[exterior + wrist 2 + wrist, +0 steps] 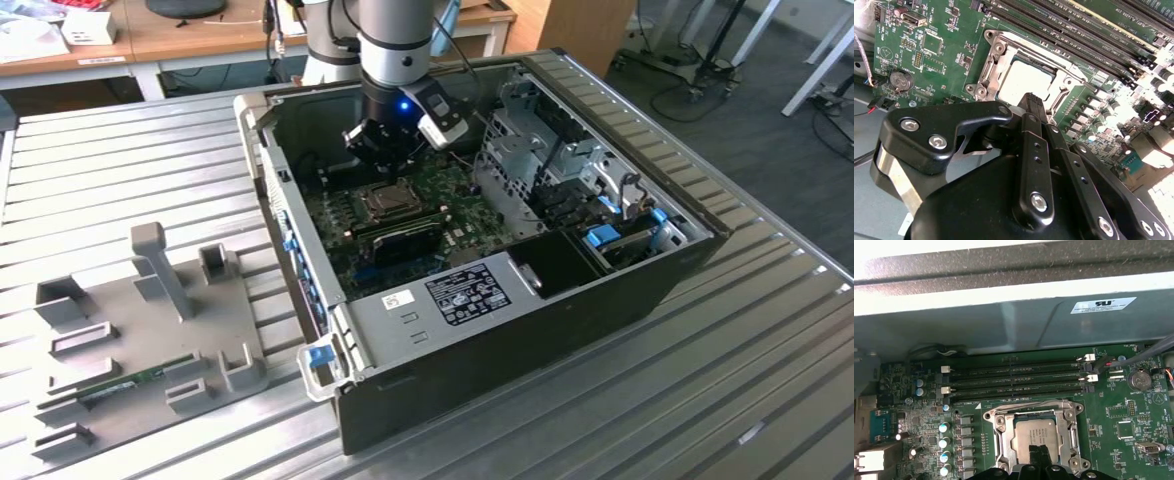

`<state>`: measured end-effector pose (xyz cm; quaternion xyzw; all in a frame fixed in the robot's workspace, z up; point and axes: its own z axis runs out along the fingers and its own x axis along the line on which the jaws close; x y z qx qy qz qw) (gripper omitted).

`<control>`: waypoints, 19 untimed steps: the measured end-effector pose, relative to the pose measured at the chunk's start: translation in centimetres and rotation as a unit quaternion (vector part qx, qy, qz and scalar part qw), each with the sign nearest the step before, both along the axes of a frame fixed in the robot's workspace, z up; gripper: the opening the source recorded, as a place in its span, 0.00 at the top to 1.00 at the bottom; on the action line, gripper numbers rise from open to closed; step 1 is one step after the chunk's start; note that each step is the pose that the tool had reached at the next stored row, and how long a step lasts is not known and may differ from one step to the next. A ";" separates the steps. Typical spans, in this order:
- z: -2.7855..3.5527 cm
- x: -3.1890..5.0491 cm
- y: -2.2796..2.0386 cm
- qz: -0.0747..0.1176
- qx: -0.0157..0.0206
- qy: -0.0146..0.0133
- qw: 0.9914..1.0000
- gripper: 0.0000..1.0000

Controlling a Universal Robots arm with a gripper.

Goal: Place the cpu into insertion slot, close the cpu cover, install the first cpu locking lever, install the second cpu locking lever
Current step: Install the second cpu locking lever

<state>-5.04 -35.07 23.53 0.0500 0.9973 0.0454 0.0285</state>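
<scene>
In the second wrist view the gripper (1033, 102), its 2 fingertips drawn together with nothing between them, hovers directly over the near edge of the cpu (1026, 80), which sits in the insertion slot (996, 47) at upper centre, the cpu cover (1066, 87) down around it.

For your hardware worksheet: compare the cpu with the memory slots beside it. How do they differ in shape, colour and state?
The cpu is a flat square; the memory slots are long narrow strips. The cpu's top is dull silvery-tan; the slots are black. The cpu sits in its insertion slot; one memory slot holds a memory module, the others look unfilled. Both lie on the green motherboard.
</scene>
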 end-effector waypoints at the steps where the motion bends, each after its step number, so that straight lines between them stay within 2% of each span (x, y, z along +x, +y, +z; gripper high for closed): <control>1: 0.01 0.00 -0.01 0.000 0.000 0.000 1.000 0.90; 11: 0.00 0.00 -0.34 0.000 0.000 0.000 1.000 0.90; 19: 0.08 0.00 -0.36 0.000 0.000 0.000 1.000 0.90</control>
